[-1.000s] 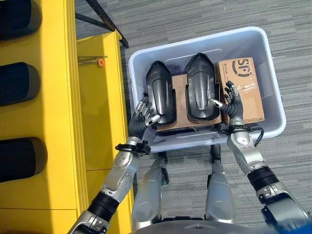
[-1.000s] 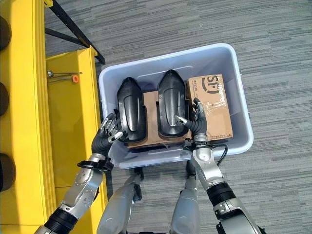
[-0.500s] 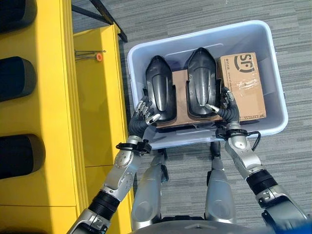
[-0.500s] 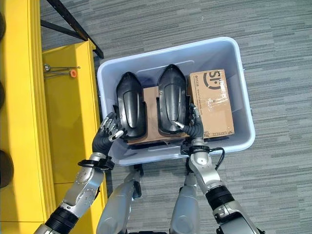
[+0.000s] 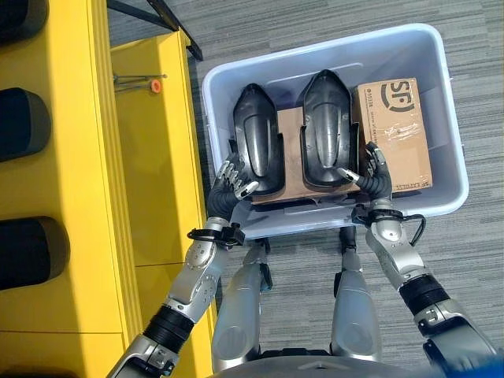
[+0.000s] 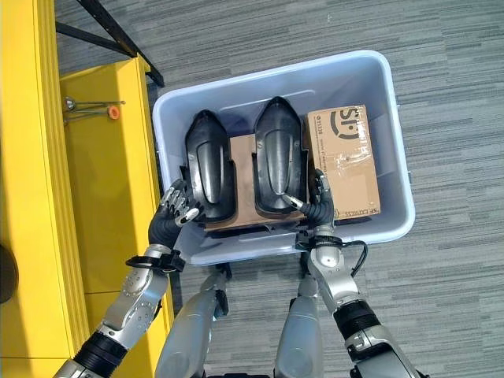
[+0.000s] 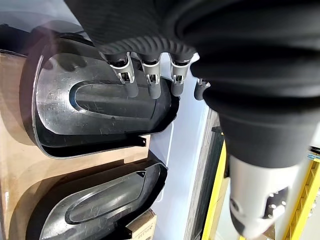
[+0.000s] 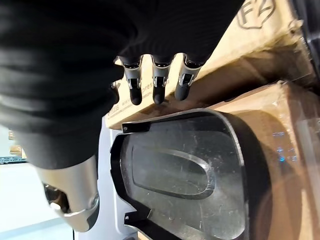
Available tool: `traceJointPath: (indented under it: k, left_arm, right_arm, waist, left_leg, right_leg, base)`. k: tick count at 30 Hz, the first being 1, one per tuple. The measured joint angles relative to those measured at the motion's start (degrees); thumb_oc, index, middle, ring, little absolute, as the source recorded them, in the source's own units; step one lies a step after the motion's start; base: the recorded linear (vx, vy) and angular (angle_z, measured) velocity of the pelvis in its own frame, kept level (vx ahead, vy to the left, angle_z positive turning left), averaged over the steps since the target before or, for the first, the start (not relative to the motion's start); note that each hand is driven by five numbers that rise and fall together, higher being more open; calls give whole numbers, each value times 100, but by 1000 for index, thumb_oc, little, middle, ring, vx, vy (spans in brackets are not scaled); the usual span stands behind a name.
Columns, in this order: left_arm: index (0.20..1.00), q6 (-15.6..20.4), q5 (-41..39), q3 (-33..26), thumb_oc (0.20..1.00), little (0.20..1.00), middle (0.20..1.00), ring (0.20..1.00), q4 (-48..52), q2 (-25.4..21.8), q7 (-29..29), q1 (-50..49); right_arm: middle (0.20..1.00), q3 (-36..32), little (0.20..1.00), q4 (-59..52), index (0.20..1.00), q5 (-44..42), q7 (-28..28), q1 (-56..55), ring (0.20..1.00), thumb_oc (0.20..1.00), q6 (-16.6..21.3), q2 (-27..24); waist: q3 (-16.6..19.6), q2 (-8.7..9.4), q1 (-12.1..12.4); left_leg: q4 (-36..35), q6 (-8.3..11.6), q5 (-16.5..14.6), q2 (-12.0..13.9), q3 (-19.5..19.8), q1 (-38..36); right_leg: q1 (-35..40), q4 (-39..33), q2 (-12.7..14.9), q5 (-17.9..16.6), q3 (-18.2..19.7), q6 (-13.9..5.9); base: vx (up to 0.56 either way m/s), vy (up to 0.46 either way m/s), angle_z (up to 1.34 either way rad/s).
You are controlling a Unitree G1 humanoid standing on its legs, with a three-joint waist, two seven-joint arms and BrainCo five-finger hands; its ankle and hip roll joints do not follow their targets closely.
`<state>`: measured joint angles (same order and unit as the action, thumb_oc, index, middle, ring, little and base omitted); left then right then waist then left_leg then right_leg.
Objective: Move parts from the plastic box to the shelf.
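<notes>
Two black molded parts lie side by side on a cardboard box inside the plastic box, beside a cardboard carton. The left robot hand, fingers relaxed and open, touches the left part. The right robot hand, also open, rests at the right part and carton. The yellow shelf stands left of the box.

Brown cardboard box largely covered by the two glossy black moulded parts, dark rounded parts on the yellow shelf cut off at the edge, small orange-tipped tool too small to identify.
</notes>
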<state>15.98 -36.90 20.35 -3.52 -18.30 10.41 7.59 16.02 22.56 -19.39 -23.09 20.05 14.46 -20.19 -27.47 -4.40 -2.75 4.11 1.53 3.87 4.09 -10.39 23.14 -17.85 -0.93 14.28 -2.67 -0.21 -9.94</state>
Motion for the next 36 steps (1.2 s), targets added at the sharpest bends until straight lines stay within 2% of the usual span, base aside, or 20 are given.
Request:
traceJointPath:
  k: [10,19,36]
  left_arm:
    - [1000,18,-1,1,1000,1000,1000,1000,0,-5,98,36]
    - [1000,68,-2,94,1000,1000,1000,1000,0,-3,120,52]
    - [1000,92,-13,171,1000,1000,1000,1000,0,-7,130,128]
  right_arm:
    - [1000,-45,1000,284,1000,-1,-154,202,1000,1000,23,9]
    - [1000,-37,1000,927,1000,-5,-305,640,1000,1000,29,151]
    - [1000,-229,1000,1731,1000,-85,-640,1433,1000,1000,195,100]
  waist:
    - [-11,-17,37]
    - [-106,-176,63]
    - [-155,-263,82]
  left_leg:
    - [8,-29,41,-8,19,191]
    - [6,-36,101,-20,59,347]
    - [6,-72,210,-33,37,600]
  right_leg:
    - [-223,105,0,15,3,-9]
    - [-407,190,7,11,12,-20]
    - [-805,402,17,10,95,-34]
  base:
    - [-1,-3,1]
    - [0,1,1]
    - [-1,2,0]
